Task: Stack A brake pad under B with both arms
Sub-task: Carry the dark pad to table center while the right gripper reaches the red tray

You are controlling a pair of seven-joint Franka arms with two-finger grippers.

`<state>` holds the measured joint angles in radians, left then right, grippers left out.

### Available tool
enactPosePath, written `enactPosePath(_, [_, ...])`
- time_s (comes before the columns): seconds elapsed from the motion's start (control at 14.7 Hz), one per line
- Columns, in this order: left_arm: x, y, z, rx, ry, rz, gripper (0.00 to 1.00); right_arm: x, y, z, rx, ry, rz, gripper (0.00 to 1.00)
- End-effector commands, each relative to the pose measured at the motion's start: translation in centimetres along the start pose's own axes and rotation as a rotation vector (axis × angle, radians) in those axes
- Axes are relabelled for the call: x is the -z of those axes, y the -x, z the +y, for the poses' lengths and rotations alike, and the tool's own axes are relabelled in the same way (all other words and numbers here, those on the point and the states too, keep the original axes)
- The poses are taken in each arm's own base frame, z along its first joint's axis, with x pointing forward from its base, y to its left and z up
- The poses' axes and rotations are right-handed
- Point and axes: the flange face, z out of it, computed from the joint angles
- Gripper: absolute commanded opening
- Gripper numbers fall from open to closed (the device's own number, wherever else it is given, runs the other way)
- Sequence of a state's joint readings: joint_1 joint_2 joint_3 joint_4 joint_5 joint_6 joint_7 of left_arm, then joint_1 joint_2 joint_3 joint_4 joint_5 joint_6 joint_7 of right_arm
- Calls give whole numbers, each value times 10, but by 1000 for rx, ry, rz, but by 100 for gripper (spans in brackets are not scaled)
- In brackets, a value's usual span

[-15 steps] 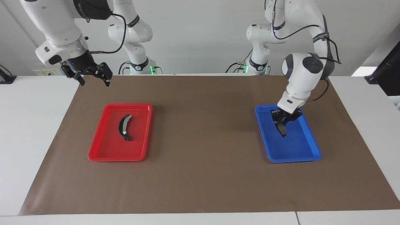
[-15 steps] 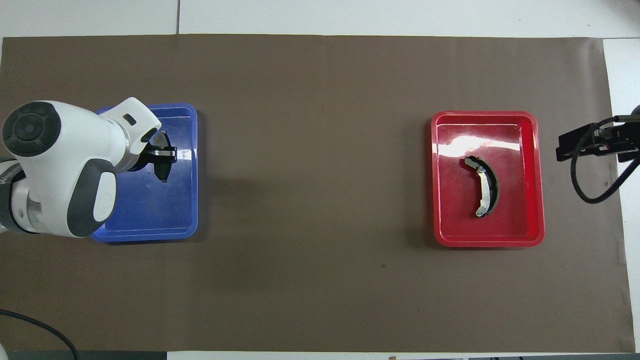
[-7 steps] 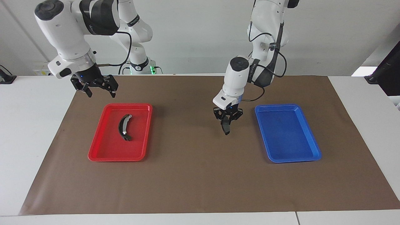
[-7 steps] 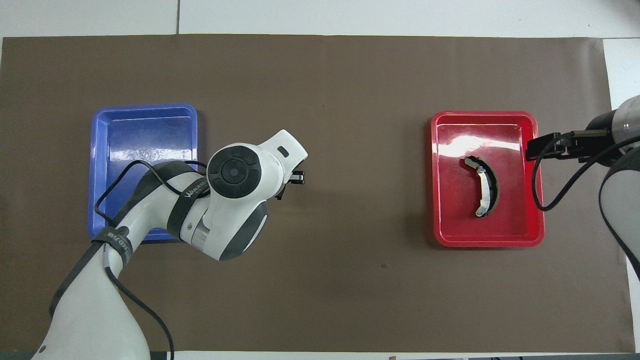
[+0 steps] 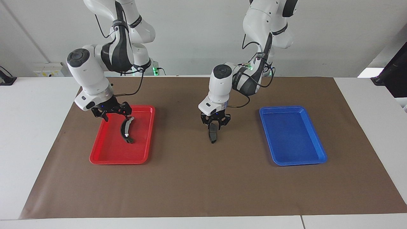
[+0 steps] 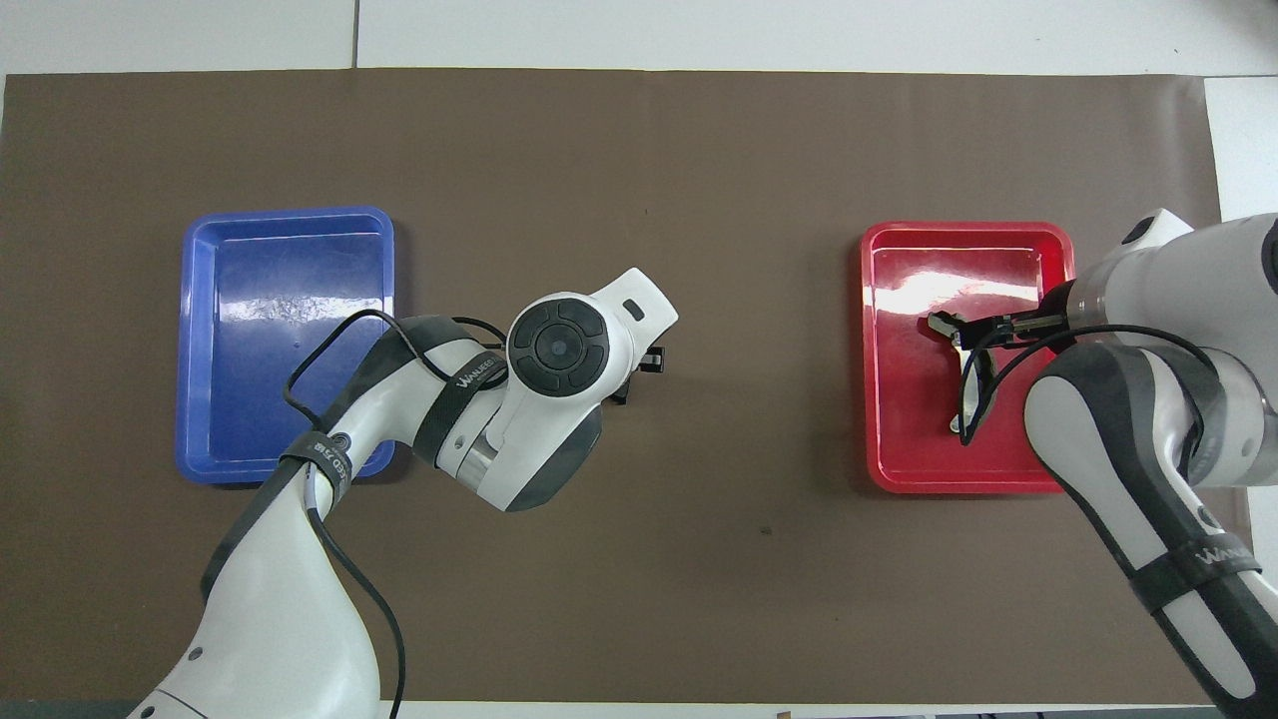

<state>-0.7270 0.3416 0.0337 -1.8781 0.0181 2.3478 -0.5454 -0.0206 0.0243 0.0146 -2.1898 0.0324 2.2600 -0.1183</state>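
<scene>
— Well, how much room do we have around the edges?
— Plenty: the brown mat (image 5: pixel 203 178) lies bare between the red tray (image 5: pixel 105 152) and the blue tray (image 5: pixel 299 152), which sit well apart.
— And our pieces?
— Our left gripper (image 5: pixel 215 122) hangs over the mat's middle, jaws opening around the small dark pad (image 5: pixel 212 136). The curved piece (image 5: pixel 126 129), black with silvery ends, lies in the red tray.
— Anything in the way?
— Our right gripper (image 5: pixel 112 112) hovers spread over that tray's middle
</scene>
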Motion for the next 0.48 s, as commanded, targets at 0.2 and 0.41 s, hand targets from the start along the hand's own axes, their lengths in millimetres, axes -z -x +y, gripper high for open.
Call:
enactPosePath(0.2, [94, -12, -86, 3, -50, -50, 99, -51, 14, 6, 39, -9, 15, 100])
enactPosePath(0.41, [129, -18, -167, 21, -78, -119, 99, -73, 18, 16, 52, -9, 3, 100])
